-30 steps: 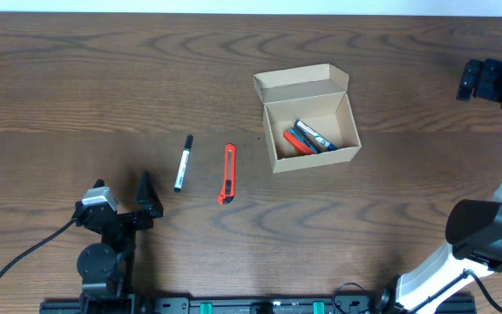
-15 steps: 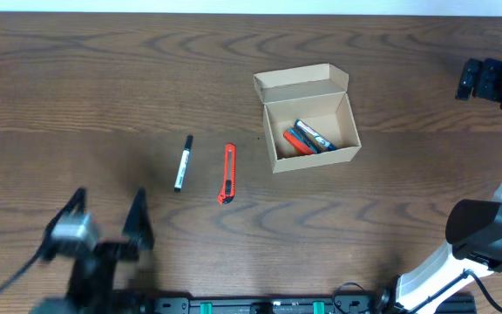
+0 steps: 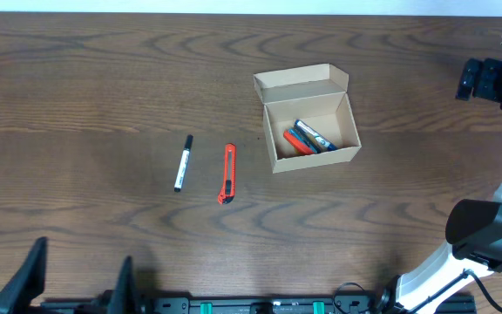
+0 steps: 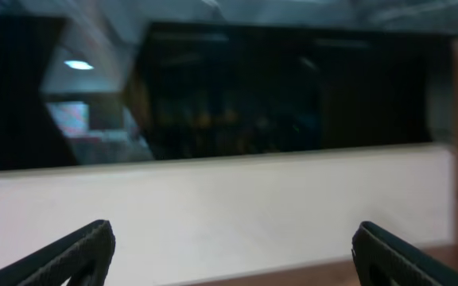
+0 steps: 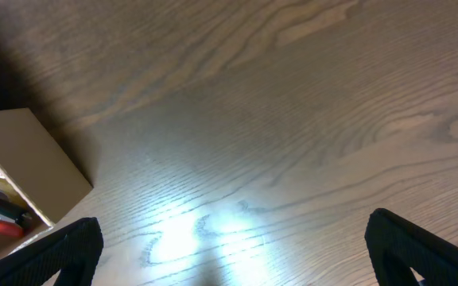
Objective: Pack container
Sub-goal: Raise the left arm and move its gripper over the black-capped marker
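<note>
My left hand (image 3: 80,255) and right hand (image 5: 233,230) both hang spread wide and empty, the open container (image 3: 308,118) lying well ahead and right of the left one and left of the right one.

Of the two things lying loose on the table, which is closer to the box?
The red box cutter, lying between the black-and-white marker and the open cardboard box; the marker is farther left.

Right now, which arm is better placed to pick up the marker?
Probably the left. The left gripper, jaws open, is nearer the marker; the right gripper is beyond the container, which stands in its way.
</note>
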`<action>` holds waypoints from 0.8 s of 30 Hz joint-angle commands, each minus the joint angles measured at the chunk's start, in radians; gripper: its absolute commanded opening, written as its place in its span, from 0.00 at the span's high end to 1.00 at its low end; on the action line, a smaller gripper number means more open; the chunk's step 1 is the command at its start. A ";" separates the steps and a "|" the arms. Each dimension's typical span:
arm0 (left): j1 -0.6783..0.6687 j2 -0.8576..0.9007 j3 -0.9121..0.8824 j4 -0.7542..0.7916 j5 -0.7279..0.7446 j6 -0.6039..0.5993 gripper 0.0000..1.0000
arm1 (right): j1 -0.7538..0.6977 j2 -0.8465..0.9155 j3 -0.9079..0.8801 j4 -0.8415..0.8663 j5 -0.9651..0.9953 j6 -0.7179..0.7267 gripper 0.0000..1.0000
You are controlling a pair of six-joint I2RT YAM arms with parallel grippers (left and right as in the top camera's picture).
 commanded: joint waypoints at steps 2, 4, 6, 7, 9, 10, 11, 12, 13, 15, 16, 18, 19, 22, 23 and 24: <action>0.002 0.159 0.088 -0.097 0.174 0.034 0.05 | -0.003 -0.016 0.013 -0.001 -0.003 0.011 0.01; 0.002 0.265 0.166 -0.185 0.207 0.068 0.05 | -0.003 -0.016 0.013 -0.001 -0.003 0.011 0.01; 0.002 0.369 0.257 -0.280 0.207 0.109 0.05 | -0.003 -0.016 0.013 -0.001 -0.003 0.011 0.01; 0.002 0.420 0.307 -0.335 0.196 0.146 0.05 | -0.003 -0.016 0.013 -0.001 -0.003 0.011 0.01; 0.002 0.538 0.419 -0.473 0.120 0.214 0.05 | -0.003 -0.016 0.013 -0.001 -0.003 0.011 0.01; 0.002 0.592 0.466 -0.540 0.066 0.236 0.05 | -0.003 -0.016 0.013 -0.001 -0.003 0.010 0.01; 0.002 0.644 0.507 -0.605 0.010 0.250 0.05 | -0.003 -0.016 0.013 -0.001 -0.003 0.011 0.01; 0.002 0.702 0.543 -0.672 -0.047 0.253 0.05 | -0.003 -0.016 0.013 -0.001 -0.003 0.011 0.01; 0.001 0.748 0.563 -0.717 -0.078 0.252 0.05 | -0.003 -0.016 0.013 -0.001 -0.003 0.011 0.01; 0.001 0.832 0.581 -0.781 -0.085 0.244 0.05 | -0.003 -0.016 0.013 -0.001 -0.003 0.010 0.01; 0.001 0.868 0.580 -0.800 -0.085 0.225 0.05 | -0.003 -0.016 0.013 -0.001 -0.003 0.011 0.01; 0.001 0.945 0.579 -0.834 -0.093 0.189 0.05 | -0.003 -0.016 0.013 -0.001 -0.003 0.011 0.01; 0.001 0.984 0.579 -0.848 -0.122 0.155 0.05 | -0.003 -0.016 0.013 -0.001 -0.003 0.011 0.01; 0.001 1.088 0.579 -0.889 -0.324 0.006 0.05 | -0.003 -0.016 0.013 -0.001 -0.003 0.011 0.01; 0.001 1.101 0.579 -0.894 -0.346 -0.012 0.05 | -0.003 -0.016 0.013 -0.001 -0.003 0.011 0.01; 0.001 1.130 0.579 -0.896 -0.379 -0.035 0.05 | -0.003 -0.016 0.013 -0.001 -0.003 0.011 0.01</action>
